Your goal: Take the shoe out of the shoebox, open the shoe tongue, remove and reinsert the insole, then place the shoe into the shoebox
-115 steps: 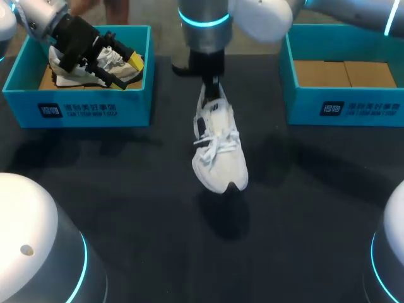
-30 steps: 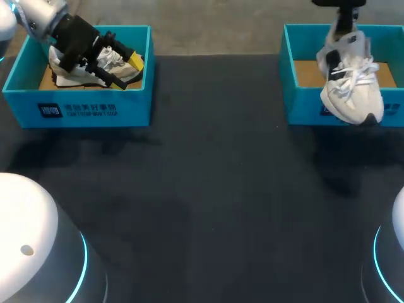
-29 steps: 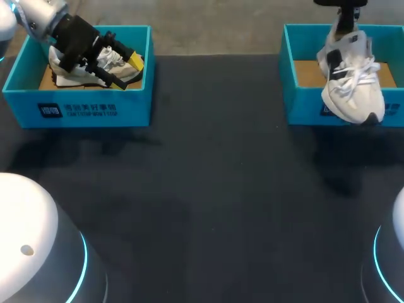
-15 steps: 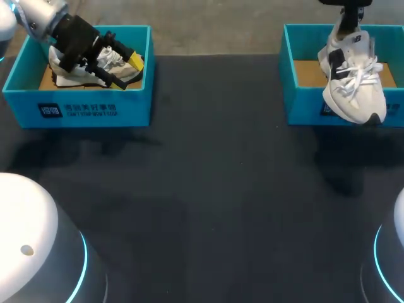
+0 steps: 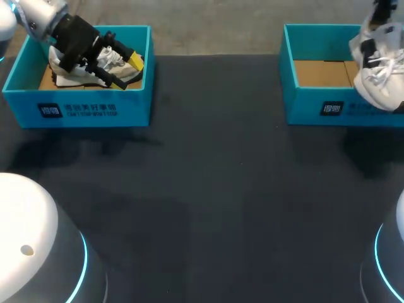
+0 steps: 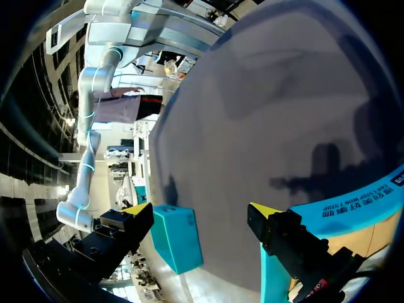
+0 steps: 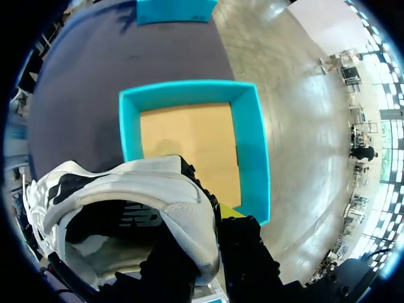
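Right end effector (image 7: 218, 218) clamped on white mesh shoe (image 7: 145, 189) at padded heel collar, inner finger likely hidden. Shoe hangs over rectangular teal cardboard shoebox (image 7: 252, 151), bench (image 5: 221, 177) 2 o'clock. Left end effector (image 6: 199, 211): tips apart.

The shoe (image 5: 379, 69) and its box (image 5: 315, 95) ran off the head view's edge. In the right wrist view the heel hid one finger of the right gripper (image 7: 211, 221), probably inside the shoe; only one yellow tip (image 7: 230, 211) showed.
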`<action>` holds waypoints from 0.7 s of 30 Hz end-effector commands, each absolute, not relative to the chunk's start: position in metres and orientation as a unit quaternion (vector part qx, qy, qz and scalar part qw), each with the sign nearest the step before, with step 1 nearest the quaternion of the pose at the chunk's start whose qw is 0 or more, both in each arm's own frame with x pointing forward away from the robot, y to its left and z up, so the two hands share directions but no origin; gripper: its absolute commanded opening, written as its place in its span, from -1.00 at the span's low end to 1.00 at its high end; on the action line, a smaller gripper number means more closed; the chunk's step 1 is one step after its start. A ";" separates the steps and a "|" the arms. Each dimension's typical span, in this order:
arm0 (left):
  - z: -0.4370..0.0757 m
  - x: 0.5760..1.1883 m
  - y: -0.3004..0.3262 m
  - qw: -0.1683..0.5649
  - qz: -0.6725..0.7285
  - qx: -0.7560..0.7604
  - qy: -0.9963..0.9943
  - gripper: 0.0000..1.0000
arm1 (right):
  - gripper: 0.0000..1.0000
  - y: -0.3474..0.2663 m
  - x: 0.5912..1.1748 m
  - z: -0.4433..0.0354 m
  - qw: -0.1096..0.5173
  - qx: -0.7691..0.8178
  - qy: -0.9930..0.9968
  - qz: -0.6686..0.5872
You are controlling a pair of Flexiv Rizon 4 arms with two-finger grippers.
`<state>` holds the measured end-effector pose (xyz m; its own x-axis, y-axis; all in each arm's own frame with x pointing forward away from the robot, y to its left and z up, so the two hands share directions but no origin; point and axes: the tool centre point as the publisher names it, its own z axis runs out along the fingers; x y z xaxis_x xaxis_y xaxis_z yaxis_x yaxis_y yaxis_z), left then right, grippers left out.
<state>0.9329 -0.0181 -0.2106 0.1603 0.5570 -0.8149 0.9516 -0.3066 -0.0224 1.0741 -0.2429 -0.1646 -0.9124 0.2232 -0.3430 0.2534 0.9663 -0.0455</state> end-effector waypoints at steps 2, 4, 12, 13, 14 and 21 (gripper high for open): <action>-0.210 0.933 -0.018 0.261 -0.375 0.716 0.527 1.00 | -1.00 -0.271 1.079 -0.172 0.169 0.131 0.975 -0.054; -0.210 0.933 -0.018 0.261 -0.375 0.716 0.527 1.00 | -1.00 -0.281 1.081 -0.175 0.168 0.142 0.973 -0.066; -0.210 0.933 -0.018 0.261 -0.375 0.716 0.527 1.00 | -1.00 -0.310 1.083 -0.182 0.160 0.206 0.962 -0.081; -0.210 0.933 -0.018 0.261 -0.375 0.716 0.527 1.00 | -1.00 -0.313 1.083 -0.182 0.163 0.218 0.959 -0.083; -0.210 0.933 -0.018 0.261 -0.375 0.716 0.527 1.00 | -1.00 -0.317 1.084 -0.181 0.161 0.240 0.953 -0.086; -0.210 0.933 -0.018 0.261 -0.375 0.716 0.527 1.00 | -1.00 -0.343 1.078 -0.171 0.144 0.422 0.890 -0.090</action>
<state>0.9329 -0.0181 -0.2106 0.1603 0.5571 -0.8149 0.9516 -0.3067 -0.0224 1.0760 -0.3407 -0.1777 -0.7380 0.5761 -0.3512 0.6303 0.7744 -0.0542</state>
